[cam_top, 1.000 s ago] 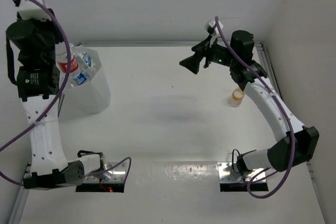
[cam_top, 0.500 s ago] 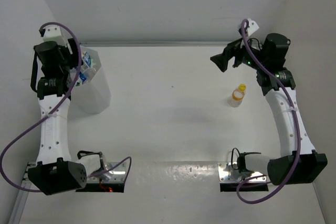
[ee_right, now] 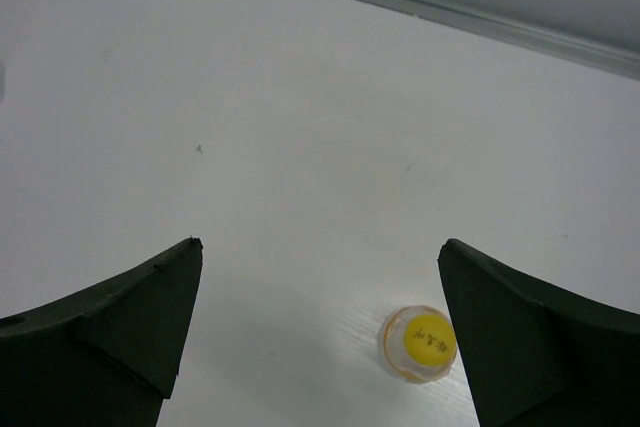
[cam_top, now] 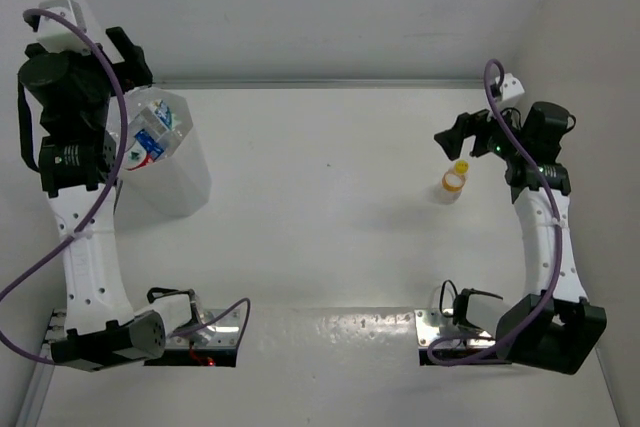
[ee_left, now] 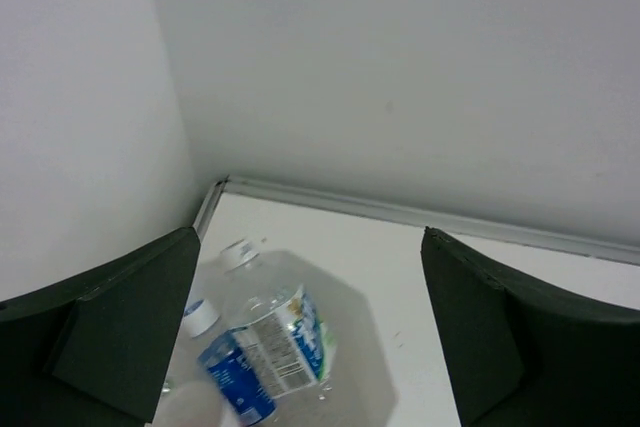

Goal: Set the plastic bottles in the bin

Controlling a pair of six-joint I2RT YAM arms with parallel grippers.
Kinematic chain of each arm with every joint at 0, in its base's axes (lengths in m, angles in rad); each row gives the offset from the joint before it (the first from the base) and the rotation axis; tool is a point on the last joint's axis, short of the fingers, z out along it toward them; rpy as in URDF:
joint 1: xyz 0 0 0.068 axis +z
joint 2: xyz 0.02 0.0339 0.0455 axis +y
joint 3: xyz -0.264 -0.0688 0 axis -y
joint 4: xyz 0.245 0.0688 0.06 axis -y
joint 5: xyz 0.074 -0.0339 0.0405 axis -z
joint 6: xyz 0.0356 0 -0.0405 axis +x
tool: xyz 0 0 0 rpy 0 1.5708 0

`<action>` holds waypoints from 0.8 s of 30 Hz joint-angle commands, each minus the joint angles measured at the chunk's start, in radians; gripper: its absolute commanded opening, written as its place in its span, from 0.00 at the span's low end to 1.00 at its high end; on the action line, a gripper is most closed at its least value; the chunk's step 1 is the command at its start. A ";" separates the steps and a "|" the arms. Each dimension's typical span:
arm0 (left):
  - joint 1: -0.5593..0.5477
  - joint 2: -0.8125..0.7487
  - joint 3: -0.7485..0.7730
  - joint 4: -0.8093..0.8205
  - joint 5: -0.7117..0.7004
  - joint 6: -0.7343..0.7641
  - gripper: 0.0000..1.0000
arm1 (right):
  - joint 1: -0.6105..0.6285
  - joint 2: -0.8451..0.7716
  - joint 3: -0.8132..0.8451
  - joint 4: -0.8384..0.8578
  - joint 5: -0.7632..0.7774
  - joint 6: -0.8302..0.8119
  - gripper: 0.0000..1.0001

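Left pincer opened, bottle apparently dropped into bin, right pincer lowered

The top camera looked down from above and behind the arm bases over the whole table. The left wrist camera looked obliquely down at the bin, the right one at the yellow-capped bottle. The top view showed both, at upper left and at right.

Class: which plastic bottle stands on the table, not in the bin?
The short clear bottle with the yellow cap, upright on the white table; the blue-labelled bottle and red-labelled bottle lie inside the translucent white bin.
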 commanded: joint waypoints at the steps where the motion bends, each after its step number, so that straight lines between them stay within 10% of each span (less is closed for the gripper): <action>1: 0.011 0.013 0.048 -0.013 0.167 -0.065 1.00 | -0.034 -0.021 -0.062 0.092 -0.075 -0.025 1.00; 10: 0.011 -0.009 -0.003 0.016 0.226 -0.065 1.00 | -0.175 -0.070 -0.437 0.328 -0.203 -0.180 1.00; 24: 0.011 0.050 -0.013 0.034 0.245 -0.093 1.00 | -0.207 0.244 -0.556 0.667 -0.192 -0.205 0.98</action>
